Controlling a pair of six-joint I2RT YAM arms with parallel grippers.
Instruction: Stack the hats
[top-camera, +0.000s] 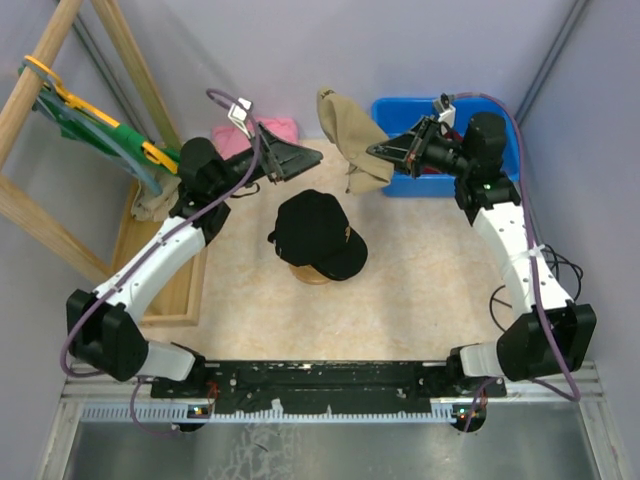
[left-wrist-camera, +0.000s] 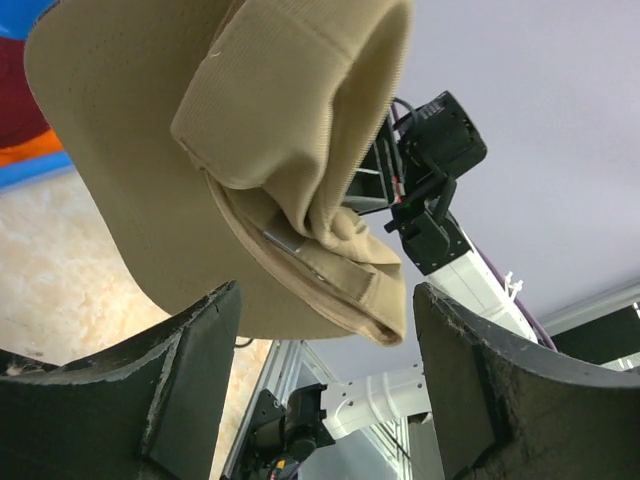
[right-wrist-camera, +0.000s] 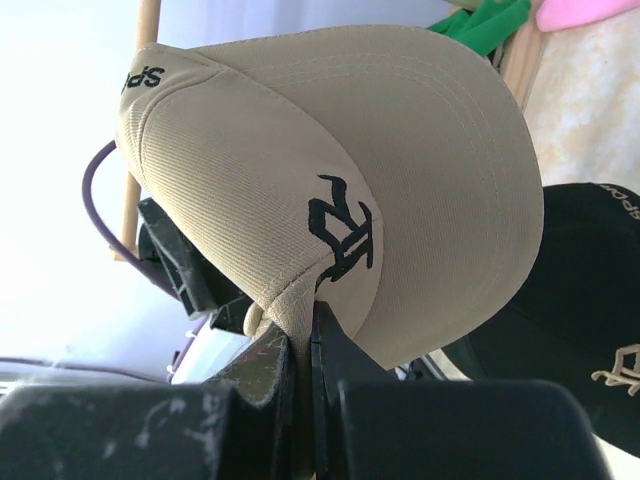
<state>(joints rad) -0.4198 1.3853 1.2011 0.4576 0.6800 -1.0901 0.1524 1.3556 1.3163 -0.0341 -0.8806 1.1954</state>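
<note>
Right wrist: tan cap (right-wrist-camera: 330, 150) (in right pincer (right-wrist-camera: 303, 328))

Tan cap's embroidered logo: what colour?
Black, on the tan cap; clearest in the right wrist view.

Tan cap (top-camera: 347, 130) hanging aloft; black cap (top-camera: 316, 235) lying centre, perhaps atop something.

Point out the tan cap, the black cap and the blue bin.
tan cap (top-camera: 350, 135), top external view, on its hanging crown.
black cap (top-camera: 318, 232), top external view, on the middle of its crown.
blue bin (top-camera: 400, 104), top external view, on its far rim.
</note>
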